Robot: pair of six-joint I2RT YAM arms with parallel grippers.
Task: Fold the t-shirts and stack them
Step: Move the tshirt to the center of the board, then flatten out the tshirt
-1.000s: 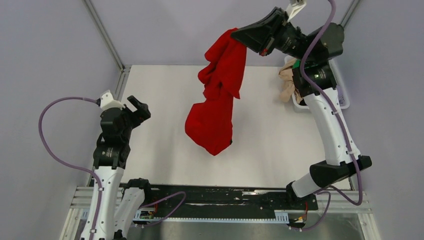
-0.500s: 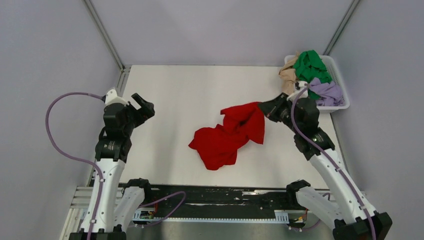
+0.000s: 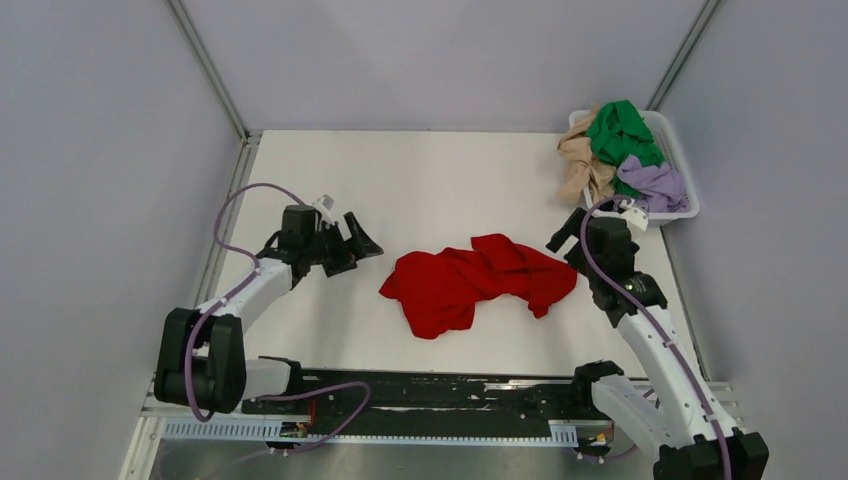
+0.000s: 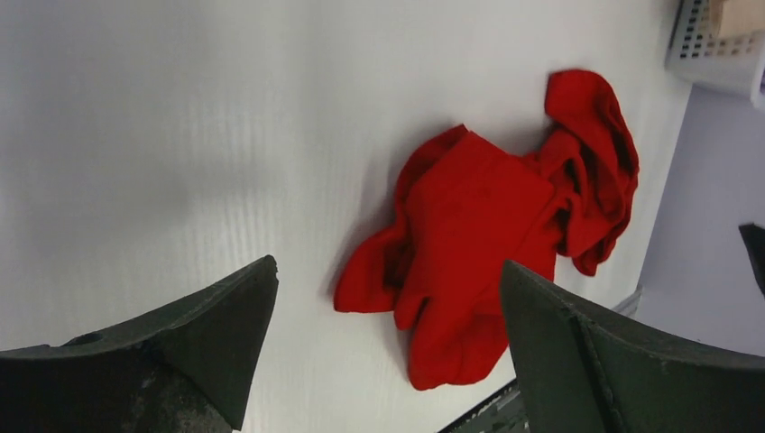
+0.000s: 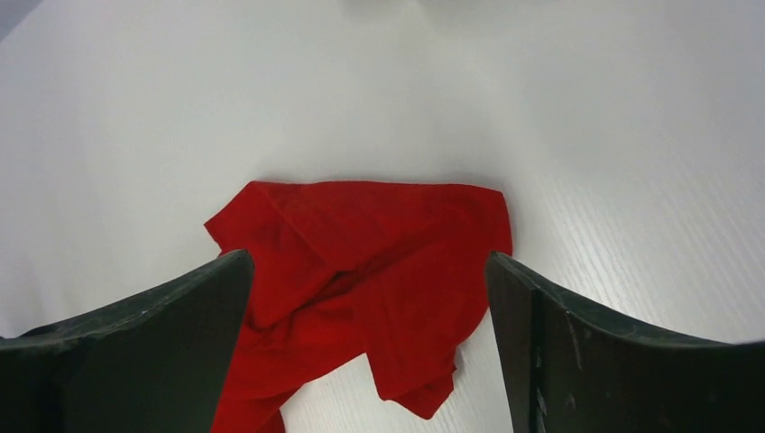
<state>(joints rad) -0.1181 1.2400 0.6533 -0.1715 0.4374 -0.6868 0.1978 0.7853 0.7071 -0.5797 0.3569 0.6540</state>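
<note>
A crumpled red t-shirt [image 3: 470, 285] lies loose on the white table, held by nothing. My right gripper [image 3: 560, 236] hovers open just off its right edge; from the right wrist the red cloth [image 5: 361, 262] lies below and between the spread jaws of that gripper [image 5: 370, 257], apart from them. My left gripper [image 3: 362, 250] is open to the left of the shirt. In the left wrist view this gripper [image 4: 388, 266] frames the red t-shirt [image 4: 487, 234] ahead. Green [image 3: 620, 130], beige [image 3: 580, 162] and lavender [image 3: 655, 185] t-shirts are heaped in the basket.
The white plastic basket [image 3: 683, 160] stands at the table's far right corner, its corner also showing in the left wrist view [image 4: 713, 45]. Grey walls and metal frame posts close in the table on three sides. A black rail runs along the near edge.
My right arm came down from high up, laid the red t-shirt on the table and opened, letting it go. My left arm swung down and inward toward the shirt's left side.
</note>
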